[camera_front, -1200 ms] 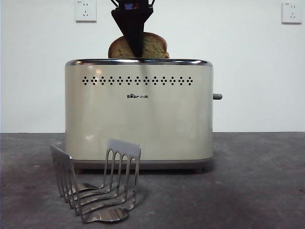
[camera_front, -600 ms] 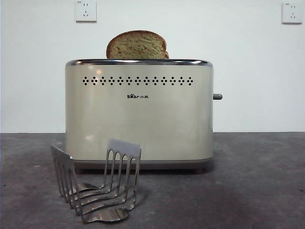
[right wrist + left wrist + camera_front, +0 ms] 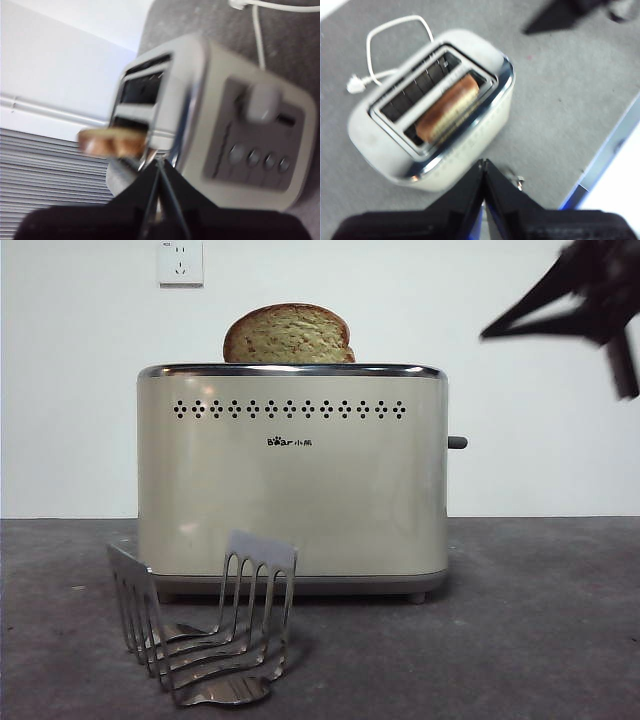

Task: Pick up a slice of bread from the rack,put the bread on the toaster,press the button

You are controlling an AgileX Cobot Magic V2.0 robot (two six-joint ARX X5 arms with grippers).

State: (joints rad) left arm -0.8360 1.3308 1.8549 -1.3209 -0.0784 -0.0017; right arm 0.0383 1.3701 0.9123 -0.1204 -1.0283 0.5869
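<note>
The slice of bread (image 3: 288, 335) stands in the cream toaster (image 3: 290, 480), its rounded top showing above the chrome rim. From the left wrist view it sits in one slot (image 3: 448, 107); the other slot is empty. The silver rack (image 3: 205, 625) stands empty in front of the toaster, to the left. My right gripper (image 3: 490, 333) is shut, up to the right of the toaster, facing its end panel with the lever (image 3: 260, 102) and a row of buttons (image 3: 257, 157). My left gripper (image 3: 483, 162) is shut and empty, high above the toaster (image 3: 365, 135).
The lever knob (image 3: 457, 442) sticks out of the toaster's right end. A white cord and plug (image 3: 375, 50) lie behind the toaster. A wall socket (image 3: 180, 262) is on the white wall. The table's edge (image 3: 605, 160) is to one side.
The gripper that stood over the bread lifted out of the front view, leaving the bread in the toaster. A gripper has now entered at the top right.
</note>
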